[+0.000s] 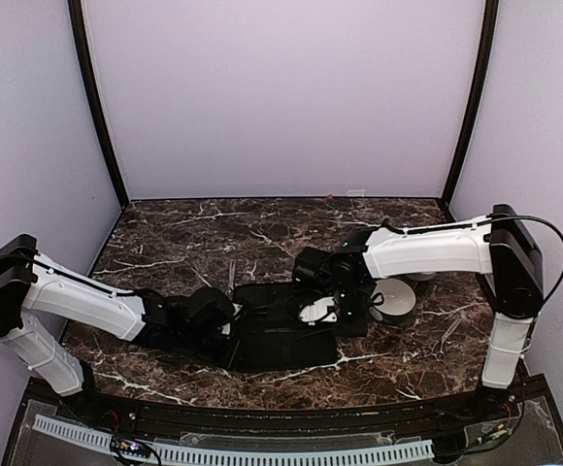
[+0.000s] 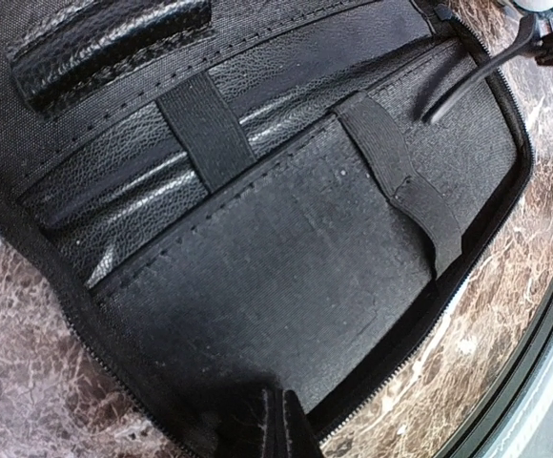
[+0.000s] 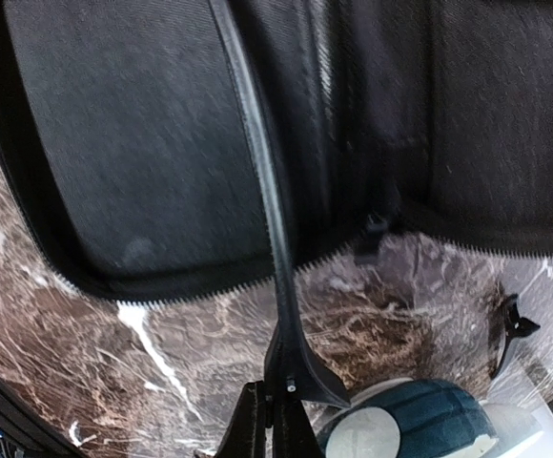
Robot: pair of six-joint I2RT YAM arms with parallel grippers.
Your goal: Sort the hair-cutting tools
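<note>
A flat black zip case (image 1: 281, 342) lies open mid-table, its elastic straps (image 2: 205, 129) holding nothing. My right gripper (image 3: 278, 405) is shut on the thick end of a slim dark comb-like piece (image 3: 257, 191). That piece reaches across the case's zip edge and also shows as a dark rod (image 2: 472, 72) at the case's corner. From above, the right gripper (image 1: 345, 306) sits at the case's right edge. My left gripper (image 2: 281, 431) is shut with its tips resting on the case lining, at the case's left side (image 1: 231, 330). A thin silvery piece (image 1: 232, 276), maybe scissors, lies behind the case.
Two round white bowls (image 1: 395, 303) (image 1: 419, 277) stand right of the case. A teal ribbed object (image 3: 434, 420) sits in white just to the right of the right gripper. A small dark clip (image 3: 511, 329) lies on the brown marble table (image 1: 165, 243). White walls enclose the back and sides.
</note>
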